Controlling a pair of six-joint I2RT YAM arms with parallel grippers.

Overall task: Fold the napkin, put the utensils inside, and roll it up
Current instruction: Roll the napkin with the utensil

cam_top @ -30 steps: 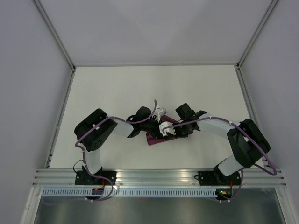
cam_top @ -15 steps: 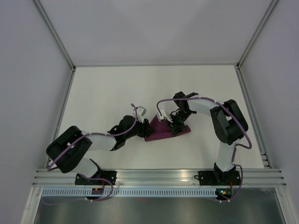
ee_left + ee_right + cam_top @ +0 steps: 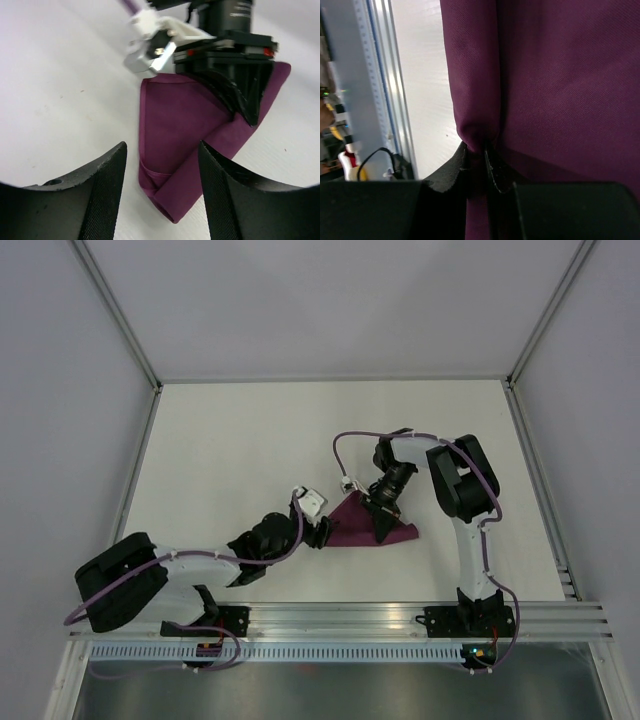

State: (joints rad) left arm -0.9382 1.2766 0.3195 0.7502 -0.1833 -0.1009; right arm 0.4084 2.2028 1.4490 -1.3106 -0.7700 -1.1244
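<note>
Your right claw pinches a fold of the napkin. Your spread left claw faces its left end, and the cloth's long axis runs sideways across the counter.

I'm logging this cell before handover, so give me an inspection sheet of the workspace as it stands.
Surface: white table, a few tiny specks.
Job's things: dark magenta-purple cloth napkin, partly folded, on the table; utensils: nothing seen.
Clutter: nothing seen.
End effectors: left end effector open, at the napkin's left end; right end effector shut on a napkin fold.
Cables: purple cables looped along both arms.
Surroundings: grey walls; aluminium rail at the near edge.
</note>
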